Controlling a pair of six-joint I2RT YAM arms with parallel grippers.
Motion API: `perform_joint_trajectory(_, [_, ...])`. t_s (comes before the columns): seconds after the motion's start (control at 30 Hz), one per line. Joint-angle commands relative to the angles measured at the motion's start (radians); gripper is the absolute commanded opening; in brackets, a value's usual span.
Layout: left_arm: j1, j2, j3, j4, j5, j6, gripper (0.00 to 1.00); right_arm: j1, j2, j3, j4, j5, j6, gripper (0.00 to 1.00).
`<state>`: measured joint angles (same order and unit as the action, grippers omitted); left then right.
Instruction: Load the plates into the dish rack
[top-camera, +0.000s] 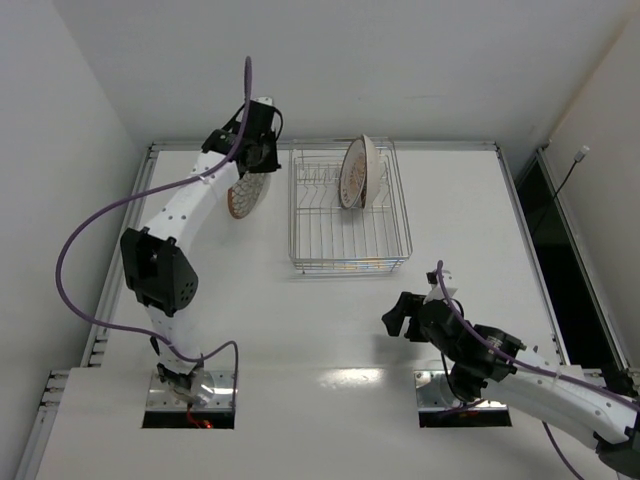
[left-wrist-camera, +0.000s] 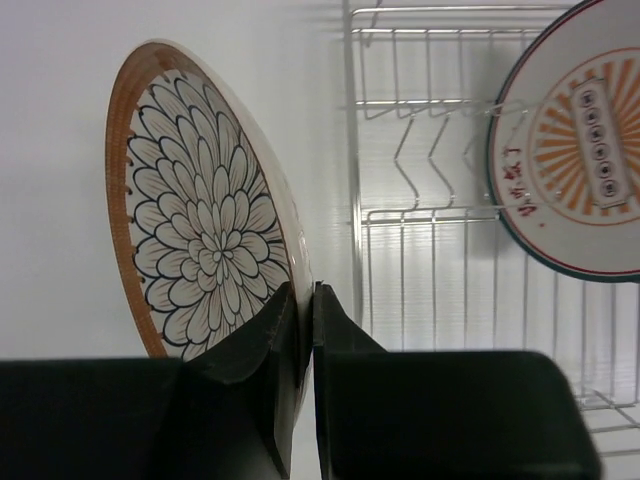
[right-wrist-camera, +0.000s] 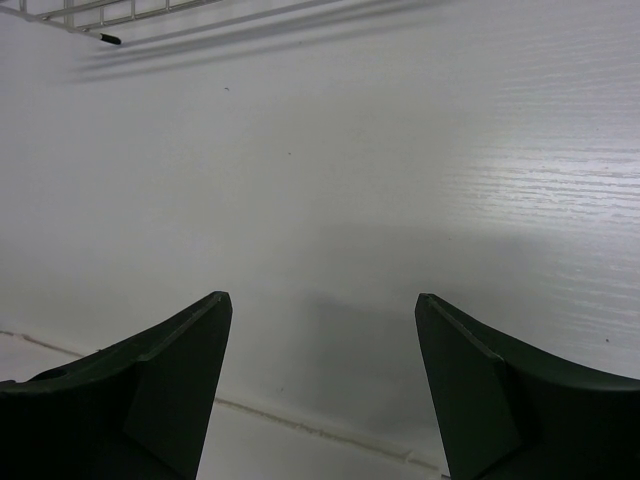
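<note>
My left gripper (top-camera: 251, 170) is shut on the rim of a brown-orange petal-pattern plate (top-camera: 243, 196) and holds it on edge just left of the wire dish rack (top-camera: 350, 245). In the left wrist view the fingers (left-wrist-camera: 285, 340) pinch that plate (left-wrist-camera: 200, 240) at its lower rim, with the rack (left-wrist-camera: 420, 215) to its right. The white-rimmed sunburst plate (left-wrist-camera: 575, 150) stands upright between the rack's tines (top-camera: 353, 173). I cannot tell whether another plate stands behind it. My right gripper (top-camera: 400, 315) is open and empty over the bare table, below the rack (right-wrist-camera: 322, 310).
The rack's near corner (right-wrist-camera: 100, 14) shows at the top left of the right wrist view. The table (top-camera: 470, 220) has a raised rail along its left, back and right edges. White walls close in on the left and back.
</note>
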<state>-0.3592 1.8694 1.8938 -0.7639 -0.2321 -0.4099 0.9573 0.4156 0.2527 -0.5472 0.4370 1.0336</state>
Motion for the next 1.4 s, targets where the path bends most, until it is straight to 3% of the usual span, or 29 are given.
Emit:
perform_joint_trajectory(0.0, [-0.009, -0.081, 0.122, 0.025, -0.035, -0.016, 0.0, -0.003, 0.003, -0.006, 0.047, 0.002, 0.031, 0.72])
perform_joint_trajectory(0.17, [-0.061, -0.133, 0.205, 0.133, 0.019, -0.036, 0.0, -0.003, 0.003, -0.006, 0.047, 0.002, 0.031, 0.72])
perform_joint_trajectory(0.37, [-0.098, -0.243, 0.015, 0.485, 0.164, -0.084, 0.0, -0.003, 0.012, -0.006, 0.047, 0.002, 0.031, 0.72])
perform_joint_trajectory(0.53, [-0.161, -0.202, -0.007, 0.649, 0.307, -0.134, 0.0, -0.003, 0.012, -0.006, 0.047, 0.002, 0.031, 0.72])
perform_joint_trajectory(0.73, [-0.161, -0.161, -0.131, 0.921, 0.494, -0.227, 0.0, -0.003, 0.022, -0.006, 0.047, 0.002, 0.031, 0.72])
perform_joint_trajectory(0.9, [-0.161, -0.089, -0.148, 1.032, 0.577, -0.276, 0.0, -0.003, 0.022, -0.006, 0.047, 0.002, 0.031, 0.72])
perform_joint_trajectory(1.13, [-0.152, -0.055, -0.211, 1.109, 0.57, -0.296, 0.0, -0.012, 0.022, -0.006, 0.047, 0.002, 0.031, 0.72])
perform_joint_trajectory(1.37, [-0.152, -0.026, -0.257, 1.131, 0.475, -0.285, 0.0, -0.012, 0.022, -0.006, 0.056, -0.007, 0.031, 0.73])
